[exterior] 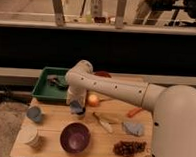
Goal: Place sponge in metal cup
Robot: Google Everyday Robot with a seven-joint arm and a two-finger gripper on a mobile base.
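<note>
dim, warm light falls from above on the table (52, 124); the arm (116, 89) glows pale, its gripper (77, 108) shadowed over the table's middle; background band black.

So what you're looking at is a pretty dim room with warm, yellowish light. The light wooden bench (53, 133) fills the lower middle of the frame, slats running left to right. Lower left there's a patch of grey speckled floor (2, 132). Right behind the bench runs a pale low ledge (16, 74), and above that a wide dark band (143, 53) goes straight across the middle. On top of it sits a light rail (94, 27) with a few pale upright posts (58, 8) along the top edge. Past those it's brighter but too blurry to make out. The pincer (76, 105) hangs low over the bench, left of centre.
</note>
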